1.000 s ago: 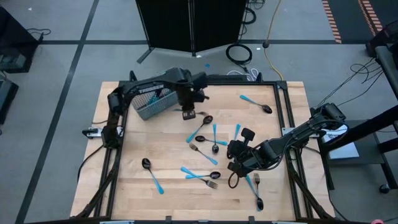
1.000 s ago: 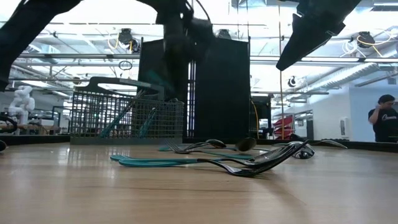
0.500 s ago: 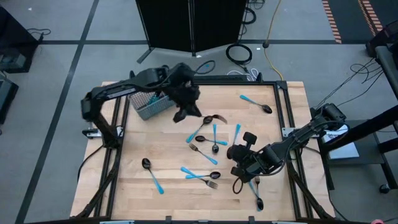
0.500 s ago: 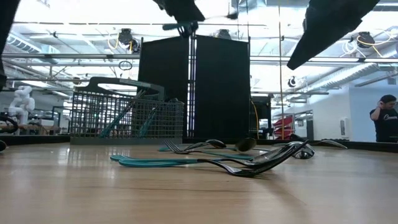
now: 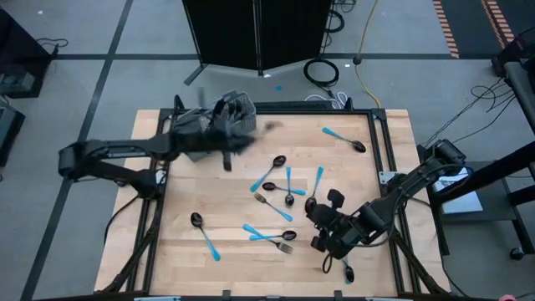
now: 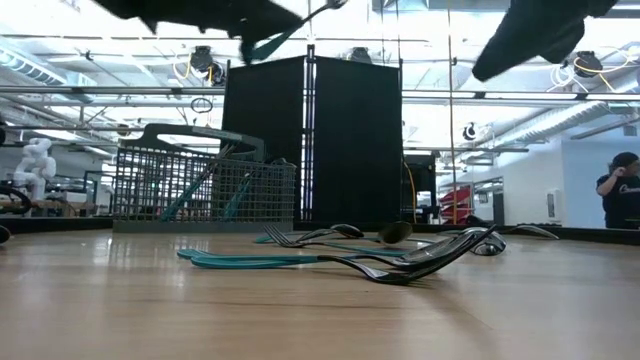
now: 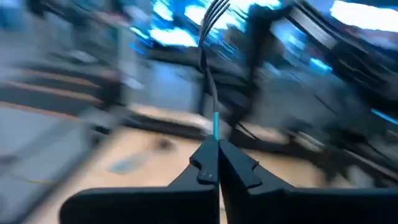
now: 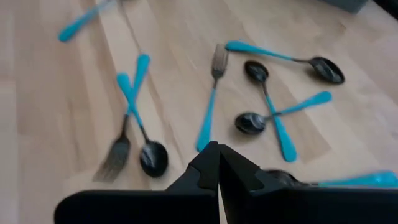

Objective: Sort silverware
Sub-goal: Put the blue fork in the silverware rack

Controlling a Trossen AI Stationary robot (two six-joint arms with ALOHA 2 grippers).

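My left gripper (image 7: pixel 217 163) is high over the table's far left part, pointing level, and is shut on a fork (image 7: pixel 209 59) with a light-blue handle. The low view shows this fork (image 6: pixel 292 27) above the grey wire-mesh basket (image 6: pixel 200 190), which holds blue-handled pieces. My left arm covers the basket in the high view. My right gripper (image 8: pixel 218 163) is shut on nothing, above the silverware near the right front. Several forks and spoons (image 5: pixel 276 188) lie flat and scattered on the wooden table (image 5: pixel 184 267). Among them are a fork (image 8: pixel 210 102) and a crossed fork and spoon (image 8: pixel 134 118). My left gripper pinches the fork's light-blue handle (image 7: pixel 216 127) between its two fingers. The fingers (image 7: pixel 202 168) come level and lie along the fork. The dark neck and tines (image 7: pixel 214 9) stick out past the fingertips and slant upward. The fork is lifted clear, well above the table and basket.
A tall black cabinet (image 6: pixel 315 140) stands behind the table's far edge. Dark rails (image 5: pixel 386 159) run along the table's left and right sides. A lone spoon (image 5: pixel 344 140) lies at the far right and another (image 5: pixel 205 234) at the near left. A person (image 6: pixel 615 195) stands far off in the room.
My left gripper has risen and stayed over about the same place near the basket. It has tipped from pointing down to level and carries the fork, whose tines now point up. My right gripper has drifted a little toward the near edge.
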